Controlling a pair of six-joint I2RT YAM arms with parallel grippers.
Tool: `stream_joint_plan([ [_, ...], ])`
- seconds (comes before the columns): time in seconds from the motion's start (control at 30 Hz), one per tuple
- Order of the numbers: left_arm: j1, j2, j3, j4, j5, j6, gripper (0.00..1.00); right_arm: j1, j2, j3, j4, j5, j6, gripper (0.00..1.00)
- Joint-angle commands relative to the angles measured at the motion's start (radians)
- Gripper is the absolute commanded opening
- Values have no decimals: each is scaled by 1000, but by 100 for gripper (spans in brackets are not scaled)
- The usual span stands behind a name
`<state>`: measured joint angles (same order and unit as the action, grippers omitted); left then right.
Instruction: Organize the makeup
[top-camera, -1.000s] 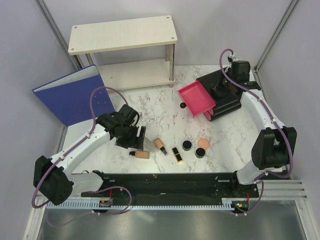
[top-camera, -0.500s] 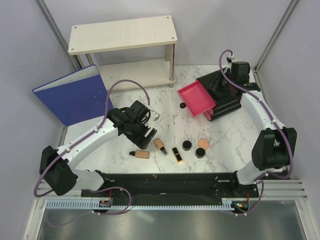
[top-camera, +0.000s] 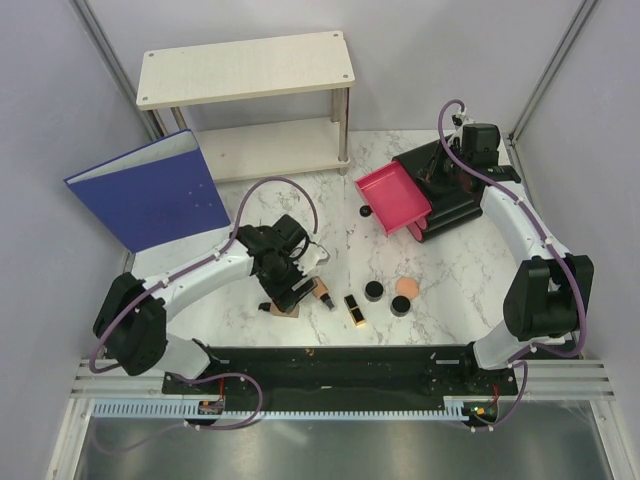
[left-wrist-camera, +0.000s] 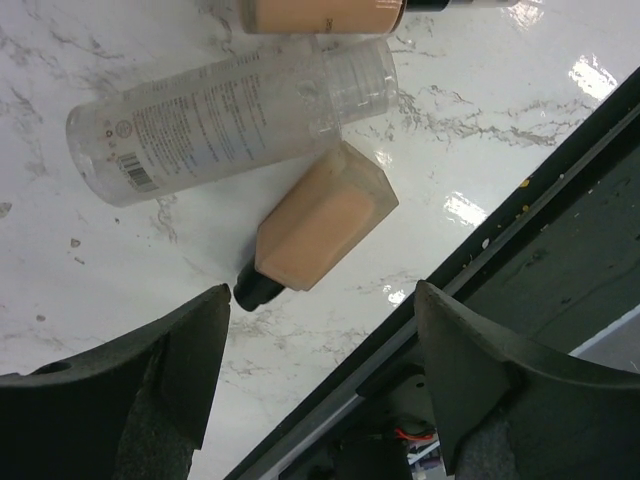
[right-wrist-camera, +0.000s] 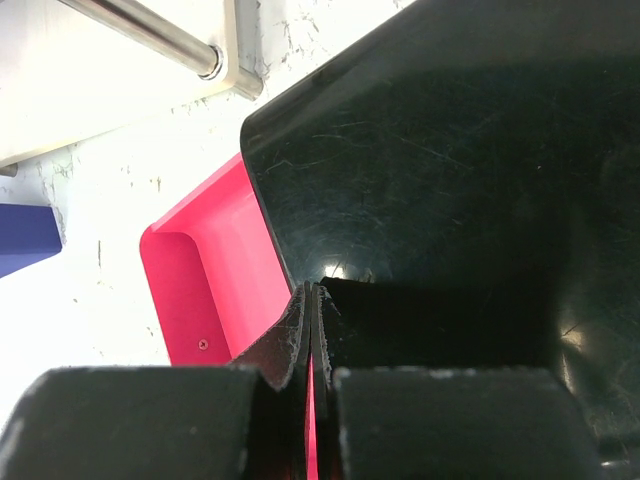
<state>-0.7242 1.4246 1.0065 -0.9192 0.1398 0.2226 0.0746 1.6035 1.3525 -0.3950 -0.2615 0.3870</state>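
The makeup lies near the table's front edge. One peach tube (left-wrist-camera: 325, 225) with a dark cap sits just ahead of my open left gripper (left-wrist-camera: 320, 345), between the fingers' line but untouched. From above, that gripper (top-camera: 300, 292) hangs over this tube (top-camera: 283, 309). A second peach tube (top-camera: 323, 293), a black-and-gold lipstick (top-camera: 352, 308), two round black jars (top-camera: 374, 291) (top-camera: 401, 305) and a peach puff (top-camera: 406, 287) lie to the right. My right gripper (right-wrist-camera: 315, 335) is shut and empty, resting over the black organizer box (right-wrist-camera: 450, 150).
A clear plastic bottle (left-wrist-camera: 230, 120) lies against the peach tubes. The organizer's pink drawer (top-camera: 392, 197) stands pulled out. A wooden shelf (top-camera: 245, 65) is at the back, a blue binder (top-camera: 150, 190) leans at the left, and the black base rail (left-wrist-camera: 560, 200) runs close to the tube.
My left arm has swung right and toward the front edge, ending over the peach tube, its jaws open throughout. The right arm has not moved.
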Motion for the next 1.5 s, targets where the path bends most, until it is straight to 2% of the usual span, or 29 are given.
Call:
stream_joint_plan([
  [0.0,-9,33,-23,85,15,55,81,2,98,-102,-329,56,-53,0],
  [0.37,-29,164,-34,125,-26,28,76,2,99,-108,-329,57,-54,0],
  [0.53,-35,201,-37,135,-40,17,67,4,101,-104,-328,59,-54,0],
  [0.63,-35,206,-54,137,-28,17,35,2,101,-102,-328,62,-56,0],
  [0.67,-35,203,-58,138,-28,17,21,2,102,-101,-327,61,-56,0],
  [0.83,-38,168,-34,120,-38,-3,2,4,104,-102,-327,57,-54,0],
  [1.0,-40,151,23,-13,-63,-60,2,2,110,-93,-329,56,-51,0],
  [1.1,-47,134,66,-67,-23,-75,2,2,118,-84,-327,51,-51,0],
  [1.3,-52,137,204,-193,-77,-146,2,2,141,-59,-326,42,-45,0],
  [1.47,-50,125,334,-231,-2,-138,2,4,156,-47,-326,41,-42,0],
])
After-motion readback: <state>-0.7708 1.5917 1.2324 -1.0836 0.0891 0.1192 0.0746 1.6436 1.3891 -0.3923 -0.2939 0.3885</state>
